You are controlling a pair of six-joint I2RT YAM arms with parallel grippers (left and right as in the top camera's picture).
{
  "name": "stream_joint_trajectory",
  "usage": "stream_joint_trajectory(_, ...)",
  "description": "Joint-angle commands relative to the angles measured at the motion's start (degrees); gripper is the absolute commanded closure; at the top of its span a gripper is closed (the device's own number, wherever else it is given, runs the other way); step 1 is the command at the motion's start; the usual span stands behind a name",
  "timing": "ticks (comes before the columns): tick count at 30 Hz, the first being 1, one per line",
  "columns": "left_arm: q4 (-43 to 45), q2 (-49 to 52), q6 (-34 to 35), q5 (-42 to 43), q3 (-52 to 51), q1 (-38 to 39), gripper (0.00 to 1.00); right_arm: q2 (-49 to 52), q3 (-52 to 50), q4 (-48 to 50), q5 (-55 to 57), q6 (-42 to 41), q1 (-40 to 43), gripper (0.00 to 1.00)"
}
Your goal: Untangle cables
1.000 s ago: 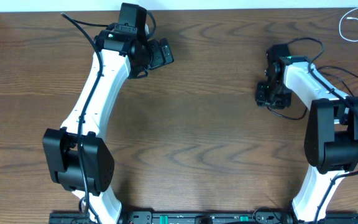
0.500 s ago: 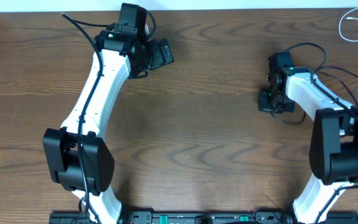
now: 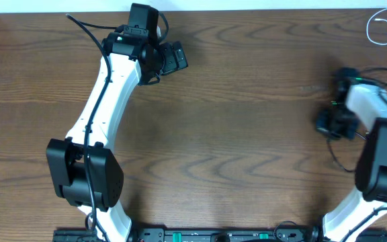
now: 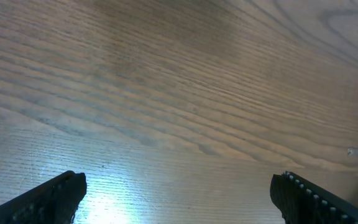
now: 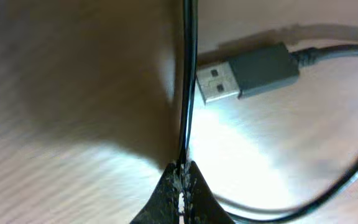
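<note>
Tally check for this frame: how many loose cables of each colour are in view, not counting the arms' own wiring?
Black cable: 1
White cable: 1
Total: 2

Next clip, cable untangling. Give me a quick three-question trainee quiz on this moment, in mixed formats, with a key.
1. True or false: the right gripper is pinched shut on the thin black cable.
2. In the overhead view, where does the thin white looped cable lie? A) top right corner B) table centre C) under the left arm
3. Fill in: the left gripper is ____ (open/shut), with nothing between its fingers.

Key: 1 true; 2 A; 3 open.
</note>
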State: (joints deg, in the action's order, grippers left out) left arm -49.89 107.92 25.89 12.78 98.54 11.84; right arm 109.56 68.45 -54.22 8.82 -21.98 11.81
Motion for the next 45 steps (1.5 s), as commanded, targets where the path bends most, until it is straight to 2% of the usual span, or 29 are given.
stream_joint_trajectory(1, -0.15, 0.46, 0.33, -0.39, -0.63, -0.02, 0.01, -5.57, 4.81, -0.48, 1.14, 0.33, 6.69, 0.99)
stream_joint_trajectory(9, -0.15, 0.46, 0.33, -0.39, -0.63, -0.02, 0.01, -6.14, 11.37, 5.75, 0.48, -0.90, 18.88, 0.99)
stream_joint_trajectory(19, -0.13, 0.46, 0.33, -0.39, -0.63, -0.02, 0.01, -6.14, 14.16, 18.21, -1.90, -4.94, 23.45, 0.99)
stream_joint_trajectory(22, -0.13, 0.46, 0.33, -0.39, -0.63, -0.02, 0.01, -6.16, 16.46, 19.32, -8.24, -3.78, 23.21, 0.99)
stream_joint_trajectory(23, -0.15, 0.46, 0.33, -0.39, -0.63, -0.02, 0.01, -6.23, 17.84, 17.73, -10.71, -2.67, 22.77, 0.96)
stream_joint_trajectory(24, -0.15, 0.46, 0.33, -0.39, -0.63, -0.02, 0.01, -6.29, 19.50, 15.47, -12.90, -1.70, 22.08, 0.87)
stream_joint_trajectory(27, -0.15, 0.46, 0.33, -0.39, -0.63, -0.02, 0.01, -7.23, 23.28, 9.51, -17.92, 2.36, 19.67, 0.77)
stream_joint_trajectory(33, -0.15, 0.46, 0.33, -0.39, -0.63, -0.02, 0.01, -14.53, 31.10, -8.17, -26.58, 11.32, 9.60, 0.67)
stream_joint_trajectory(34, -0.15, 0.46, 0.33, -0.39, -0.63, -0.02, 0.01, -18.88, 32.96, -14.36, -26.56, 12.74, 4.31, 0.59)
stream_joint_trajectory(35, -0.15, 0.46, 0.33, -0.39, -0.63, -0.02, 0.01, -20.79, 33.66, -16.28, -26.56, 13.09, 2.23, 0.54)
stream_joint_trajectory(37, -0.13, 0.46, 0.33, -0.39, -0.63, -0.02, 0.01, -26.05, 34.75, -19.87, -26.56, 13.05, -2.36, 0.26)
stream_joint_trajectory(38, -0.15, 0.46, 0.33, -0.39, -0.63, -0.02, 0.01, -28.33, 34.77, -20.76, -26.47, 13.07, -3.78, 0.01)
stream_joint_trajectory(45, -0.15, 0.46, 0.33, -0.39, -0.63, -0.02, 0.01, -41.55, 34.75, -25.49, -30.12, 11.37, -8.90, 0.01)
